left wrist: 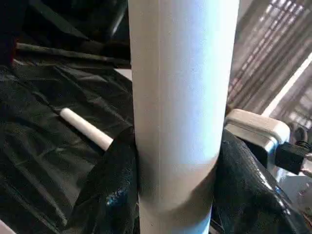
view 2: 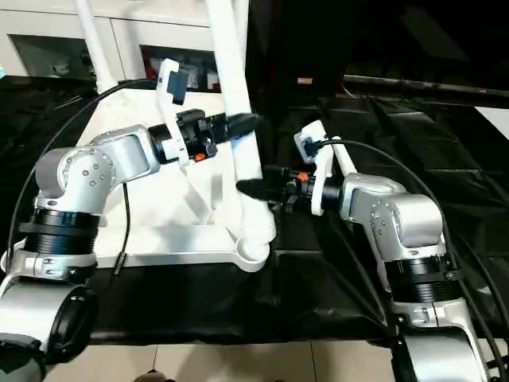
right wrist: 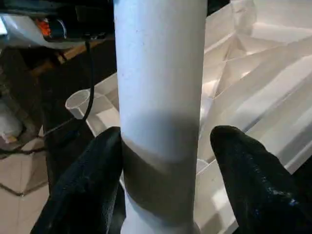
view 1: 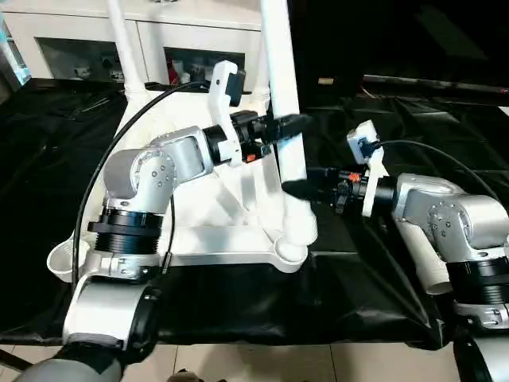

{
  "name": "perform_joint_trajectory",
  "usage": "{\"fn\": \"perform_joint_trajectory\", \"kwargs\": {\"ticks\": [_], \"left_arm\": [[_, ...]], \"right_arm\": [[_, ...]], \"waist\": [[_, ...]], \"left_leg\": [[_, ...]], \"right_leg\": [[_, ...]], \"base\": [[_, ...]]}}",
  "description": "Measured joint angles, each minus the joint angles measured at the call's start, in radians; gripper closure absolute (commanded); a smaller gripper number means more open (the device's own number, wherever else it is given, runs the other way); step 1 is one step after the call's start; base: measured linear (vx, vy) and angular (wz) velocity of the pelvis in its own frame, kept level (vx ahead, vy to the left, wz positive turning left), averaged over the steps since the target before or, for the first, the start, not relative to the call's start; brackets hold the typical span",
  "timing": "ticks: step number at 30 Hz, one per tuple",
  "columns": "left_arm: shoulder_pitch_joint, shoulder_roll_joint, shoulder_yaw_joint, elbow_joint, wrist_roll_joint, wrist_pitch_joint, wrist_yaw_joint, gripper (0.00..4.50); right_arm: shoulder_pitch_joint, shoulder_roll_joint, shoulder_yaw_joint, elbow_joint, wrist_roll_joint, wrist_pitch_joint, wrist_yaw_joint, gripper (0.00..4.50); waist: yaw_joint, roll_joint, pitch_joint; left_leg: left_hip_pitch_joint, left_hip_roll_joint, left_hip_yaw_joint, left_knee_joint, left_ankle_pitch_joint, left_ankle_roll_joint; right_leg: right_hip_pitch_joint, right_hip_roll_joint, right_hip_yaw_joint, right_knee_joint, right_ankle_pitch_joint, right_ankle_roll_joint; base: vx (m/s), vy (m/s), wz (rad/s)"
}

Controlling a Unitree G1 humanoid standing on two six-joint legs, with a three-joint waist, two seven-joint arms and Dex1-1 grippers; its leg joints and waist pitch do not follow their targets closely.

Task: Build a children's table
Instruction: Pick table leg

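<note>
The children's table's white tabletop [view 1: 219, 219] lies ribbed side up on the black cloth. One white leg [view 1: 284, 95] is held tilted just over its near right corner socket [view 1: 291, 253]. My left gripper [view 1: 291, 123] is shut on this leg at mid height, and both fingers [left wrist: 114, 195] press its sides. Lower down, my right gripper [view 1: 296, 189] straddles the same leg with its jaws open; one finger [right wrist: 253, 180] stands clear of the tube. A second leg [view 1: 125, 48] rises at the tabletop's far left corner. The near left socket [view 1: 62, 263] holds nothing.
Another loose leg [left wrist: 87, 129] lies on the black-draped table [view 1: 413, 127] beyond the held one. A white glass-door cabinet [view 1: 75, 44] stands behind. The table's front edge and the tiled floor [view 1: 318, 362] lie just below my arms.
</note>
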Motion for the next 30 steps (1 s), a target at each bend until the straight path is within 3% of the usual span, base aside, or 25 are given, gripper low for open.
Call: {"fn": "perform_joint_trajectory", "kwargs": {"ticks": [19,30], "left_arm": [[0.0,0.027,-0.041,-0.005,0.0,-0.001,-0.096,2.68],[0.0,0.031,-0.051,-0.011,0.0,0.0,-0.117,2.68]], "right_arm": [[0.029,-0.048,0.085,-0.022,0.003,0.036,0.091,1.46],[0.029,-0.047,0.088,-0.031,0.013,0.036,0.093,1.46]], "waist": [[0.014,0.0,0.0],[0.026,0.0,0.0]], "left_leg": [[0.0,0.0,0.0,0.0,0.0,0.0],[0.0,0.0,0.0,0.0,0.0,0.0]], "right_leg": [[0.0,0.0,0.0,0.0,0.0,0.0],[0.0,0.0,0.0,0.0,0.0,0.0]], "base": [[0.0,0.0,0.0],[0.0,0.0,0.0]]}}
